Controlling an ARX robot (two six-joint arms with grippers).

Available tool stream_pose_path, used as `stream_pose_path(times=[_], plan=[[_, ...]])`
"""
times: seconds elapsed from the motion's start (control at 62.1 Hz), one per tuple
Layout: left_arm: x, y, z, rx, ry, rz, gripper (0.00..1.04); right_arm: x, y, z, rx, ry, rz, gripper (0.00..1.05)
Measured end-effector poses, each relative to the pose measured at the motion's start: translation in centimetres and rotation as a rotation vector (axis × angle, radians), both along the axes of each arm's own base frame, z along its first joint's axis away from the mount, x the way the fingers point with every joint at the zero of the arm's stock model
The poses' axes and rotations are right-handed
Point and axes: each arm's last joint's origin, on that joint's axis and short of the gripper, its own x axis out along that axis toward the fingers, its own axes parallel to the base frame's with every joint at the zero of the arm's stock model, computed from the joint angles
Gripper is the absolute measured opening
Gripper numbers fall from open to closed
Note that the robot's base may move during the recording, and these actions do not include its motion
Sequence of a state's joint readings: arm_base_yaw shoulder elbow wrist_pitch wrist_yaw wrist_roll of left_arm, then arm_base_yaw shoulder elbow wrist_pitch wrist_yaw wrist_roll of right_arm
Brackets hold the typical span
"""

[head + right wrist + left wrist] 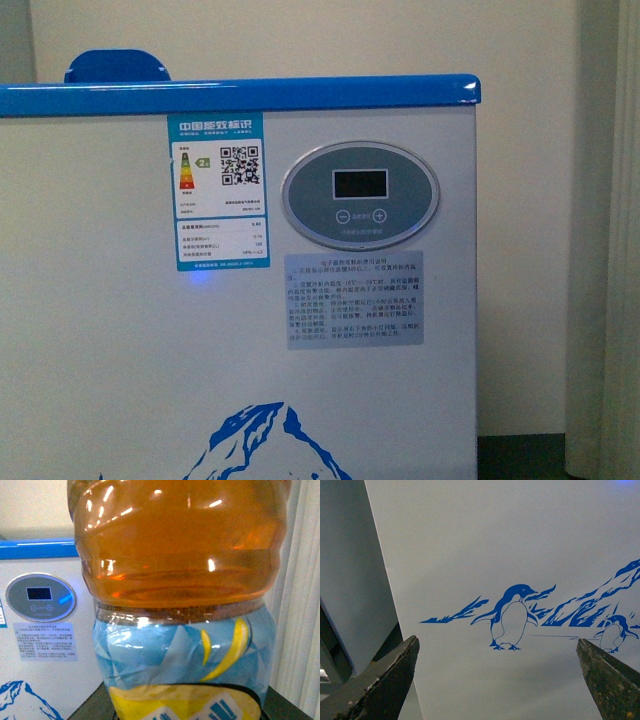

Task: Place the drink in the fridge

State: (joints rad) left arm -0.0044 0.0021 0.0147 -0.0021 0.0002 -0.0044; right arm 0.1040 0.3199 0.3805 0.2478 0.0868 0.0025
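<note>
The fridge (120,350) fills the front view: a white front under a blue top rim (240,95), with a blue mountain picture low down. Neither arm shows there. In the right wrist view the drink (180,580) stands very close: a clear plastic bottle of amber liquid with a blue and yellow label. My right gripper (185,707) is shut on it, and only dark edges of the fingers (87,711) show beside the bottle. My left gripper (497,680) stands open with nothing between its fingers, facing the penguin picture (510,617) on the fridge front (470,540).
An oval control panel (360,193), an energy sticker (222,190) and a text sticker (354,298) are on the fridge front. A blue object (117,66) sits on top at the left. A pale wall (540,250) stands to the right, and a curtain (302,605) hangs beside the bottle.
</note>
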Motion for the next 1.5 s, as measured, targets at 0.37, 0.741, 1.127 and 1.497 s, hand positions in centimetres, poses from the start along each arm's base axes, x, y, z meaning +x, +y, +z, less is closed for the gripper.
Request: stream_pose_path(times=[0.37,0.741,1.127,1.497], plan=[[0.00,0.00,0.00,0.000,0.000,0.000,0.97,0.04,0.02,-0.17,0.000,0.006,0.000,0.37],[0.00,0.00,0.00,0.000,0.000,0.000,0.97,0.03,0.02,-0.17,0.000,0.005,-0.001,0.37],[0.00,0.00,0.00,0.000,0.000,0.000,0.97,0.03,0.02,-0.17,0.000,0.005,0.000,0.37],[0.44,0.23,0.14,-0.089,0.079,-0.055,0.97,0.03,0.01,-0.16,0.000,0.005,-0.001,0.37]])
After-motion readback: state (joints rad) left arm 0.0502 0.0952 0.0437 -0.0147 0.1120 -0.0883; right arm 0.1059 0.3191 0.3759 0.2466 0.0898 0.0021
